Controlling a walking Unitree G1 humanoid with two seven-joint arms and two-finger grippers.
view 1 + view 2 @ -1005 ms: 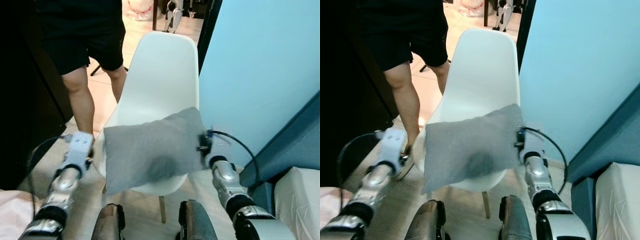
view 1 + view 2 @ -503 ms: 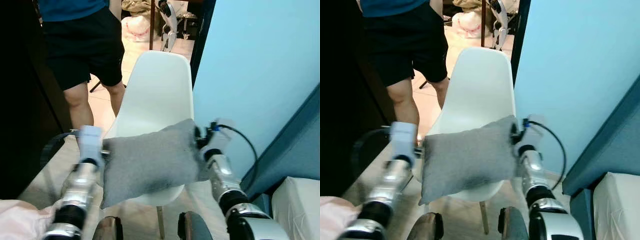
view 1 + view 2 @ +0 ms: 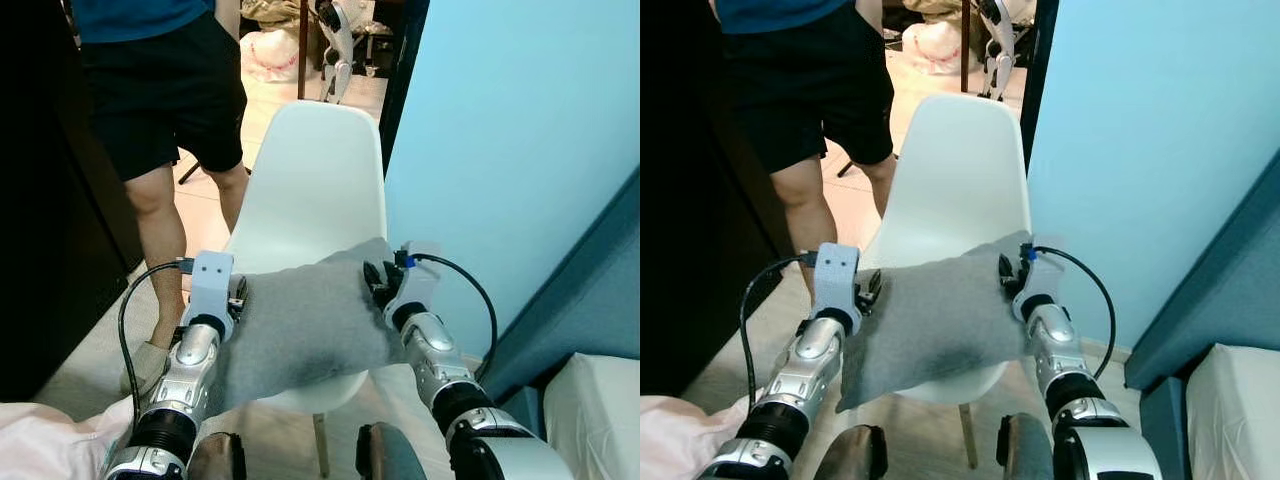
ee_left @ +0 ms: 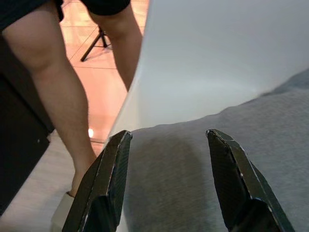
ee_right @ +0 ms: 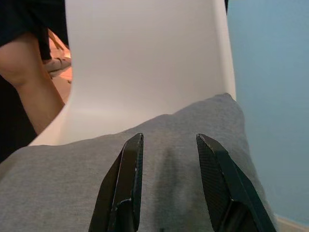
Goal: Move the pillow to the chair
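White chair (image 3: 318,190): grey pillow (image 3: 305,325) on seat, overhanging front.

The scene is viewed from the head's stereo pair, looking forward and down onto the white chair (image 3: 318,190) against the blue wall (image 3: 510,140), with both arms seen from above. Each wrist camera is aimed along its own black fingers (image 4: 108,188), close above the grey pillow (image 5: 145,193), toward the chair's back. Chair, pillow and a person's legs (image 3: 805,205) are shared by all views.
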